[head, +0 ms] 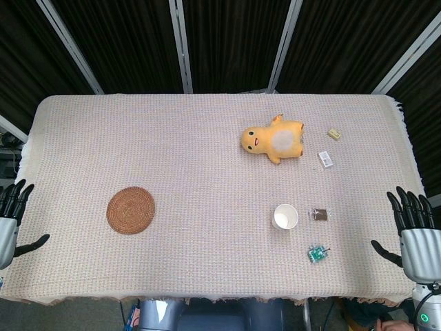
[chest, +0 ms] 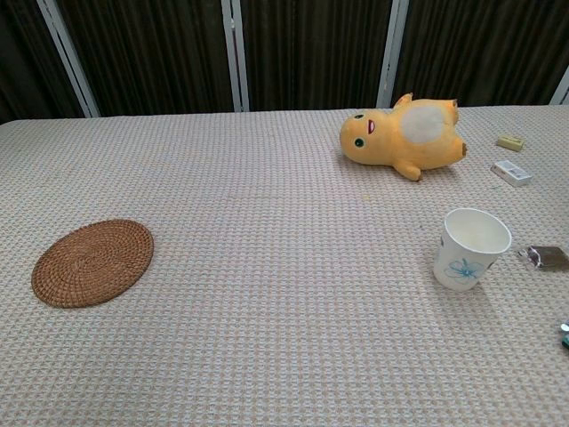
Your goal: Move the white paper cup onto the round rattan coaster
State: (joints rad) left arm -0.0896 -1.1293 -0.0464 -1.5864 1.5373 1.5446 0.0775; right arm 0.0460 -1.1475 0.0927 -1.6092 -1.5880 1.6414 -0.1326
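The white paper cup (head: 284, 216) (chest: 470, 248) stands upright on the right half of the table, its mouth open and a blue flower print on its side. The round rattan coaster (head: 131, 209) (chest: 92, 261) lies flat on the left half, with nothing on it. My left hand (head: 11, 215) hovers at the table's left edge, fingers spread and holding nothing. My right hand (head: 412, 227) is at the right edge, also spread and empty, well right of the cup. Neither hand shows in the chest view.
A yellow plush toy (head: 274, 140) (chest: 402, 132) lies behind the cup. Small items sit on the right: a brown packet (head: 319, 214) (chest: 547, 257), a green-blue object (head: 317, 254), a white box (head: 325, 159) (chest: 511, 173) and a pale eraser-like block (head: 335, 134) (chest: 509, 142). A woven cloth (head: 207, 158) covers the table.
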